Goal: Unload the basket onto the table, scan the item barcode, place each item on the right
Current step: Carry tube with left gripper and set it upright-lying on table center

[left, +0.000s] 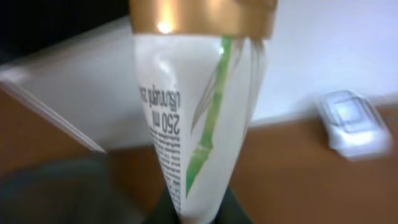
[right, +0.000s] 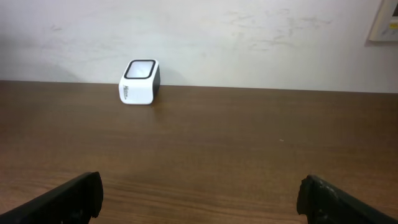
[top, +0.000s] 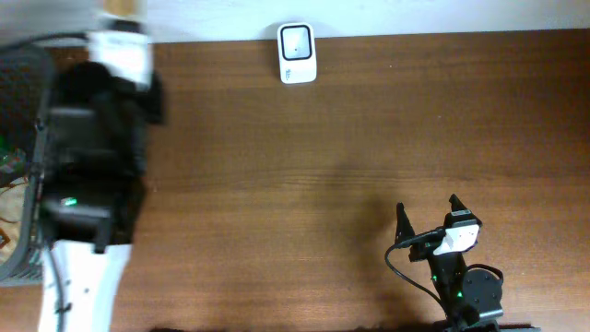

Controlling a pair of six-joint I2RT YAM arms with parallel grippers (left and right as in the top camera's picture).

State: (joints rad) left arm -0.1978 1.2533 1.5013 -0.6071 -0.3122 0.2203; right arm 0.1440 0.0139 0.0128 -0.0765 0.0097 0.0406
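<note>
Over the table's far left corner, my left gripper (left: 198, 214) holds a white tube (top: 124, 46) up, with the scanner (top: 297, 53) well off to its right.

Overhead view: the tube is clear of the table (top: 323, 157), its gold cap (top: 123, 7) pointing at the back wall, near a dark basket (top: 18, 138). I judge it is raised so a printed side can be turned to the scanner's window. My right gripper (top: 429, 217) rests at the near right, spread wide and empty, out of the way. Left wrist view: my jaws are pressed on the tube's flat crimped tail, leaving the label clear. It shows a green bamboo stalk and, upside down, "250 ml" above small print too blurred to read. No barcode shows on this face. Right wrist view: the scanner sits by the wall, window facing up; the grey lettering on its side is unreadable.
</note>
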